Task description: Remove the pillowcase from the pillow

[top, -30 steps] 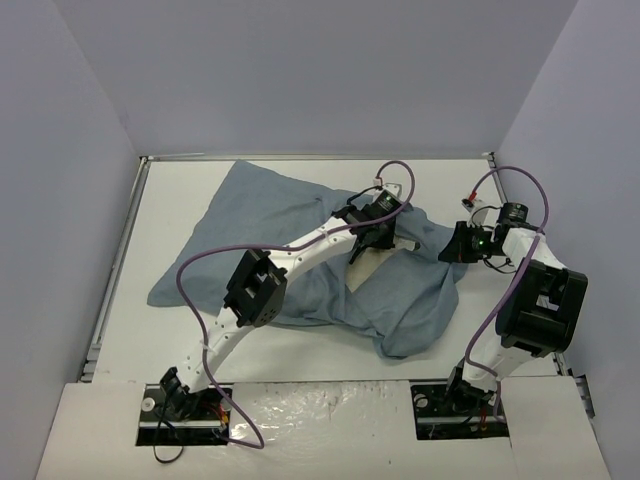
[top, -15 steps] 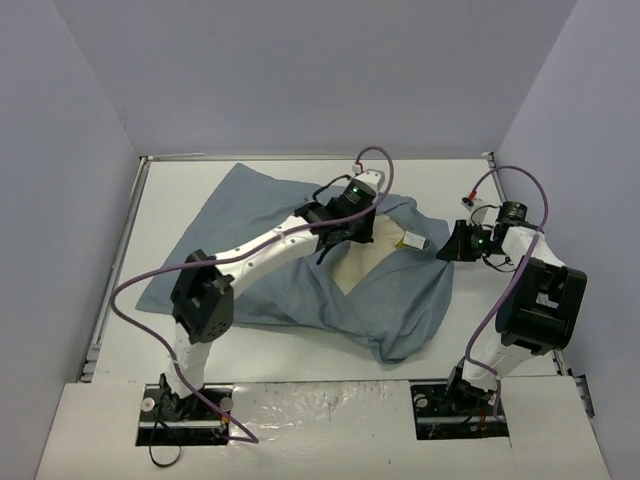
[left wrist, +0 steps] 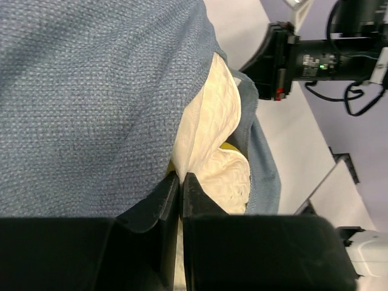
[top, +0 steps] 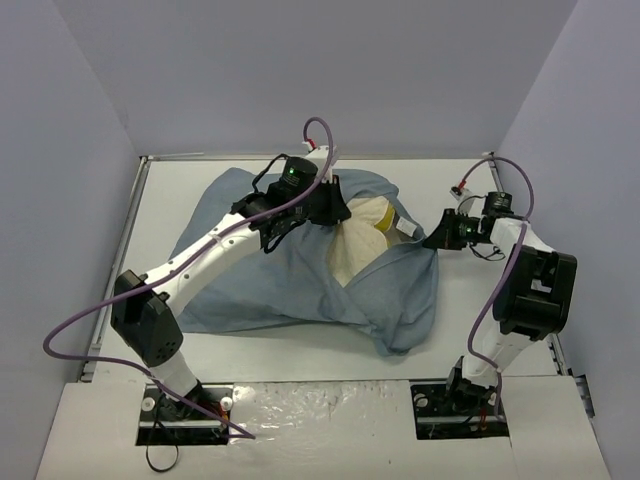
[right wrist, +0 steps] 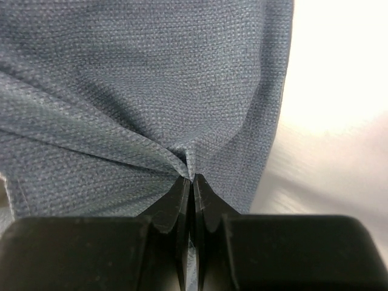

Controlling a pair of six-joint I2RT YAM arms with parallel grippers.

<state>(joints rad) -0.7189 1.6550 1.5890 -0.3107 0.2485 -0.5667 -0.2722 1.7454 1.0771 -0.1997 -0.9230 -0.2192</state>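
Note:
The grey-blue pillowcase (top: 280, 280) lies spread over the middle of the table. The cream quilted pillow (top: 362, 245) shows through its open right end, with a small tag (top: 405, 230). My left gripper (top: 340, 208) is shut on a fold of the pillow's cream cloth (left wrist: 212, 139) at the mouth of the pillowcase (left wrist: 91, 91). My right gripper (top: 434, 240) is shut on a pinched fold of the pillowcase (right wrist: 151, 79) at its right edge. The jaws of both grippers are pressed together on cloth. Most of the pillow is hidden inside the case.
The white table (top: 470, 320) is walled by grey panels at the back and sides. A raised rim (top: 120, 250) runs along its left edge. The right arm's body (left wrist: 315, 57) shows in the left wrist view. Purple cables loop over both arms.
My left gripper has moved back and to the left with the pillow's cloth, and more cream pillow shows at the opening. My right gripper has shifted slightly left, still holding the pillowcase.

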